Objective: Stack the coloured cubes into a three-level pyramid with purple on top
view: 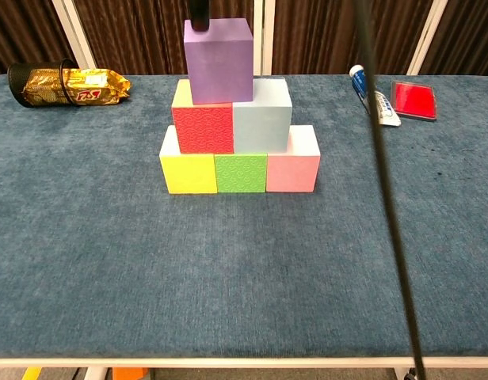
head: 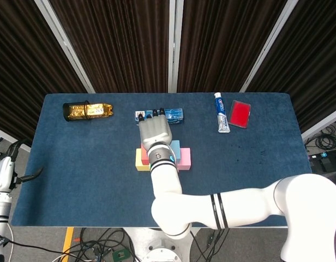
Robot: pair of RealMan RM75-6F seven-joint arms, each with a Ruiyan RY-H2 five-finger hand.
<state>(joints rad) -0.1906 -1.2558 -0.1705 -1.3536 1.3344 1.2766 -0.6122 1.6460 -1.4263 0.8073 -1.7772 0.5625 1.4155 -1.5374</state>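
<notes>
Pyramid appears complete: purple cube [view: 219, 60] is sitting atop the red cube [view: 203, 128] and pale blue cube [view: 261, 127]; right robot hand [head: 155, 132] is hovering overhead, grasp state indeterminable.

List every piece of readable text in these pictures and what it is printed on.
Gold snack packet: red lettering, too blurred to read.
Toothpaste tube: blue and red print, too small to read.
Blue box behind the cubes: barcode label, unreadable.
Red case and cubes: no text.
</notes>
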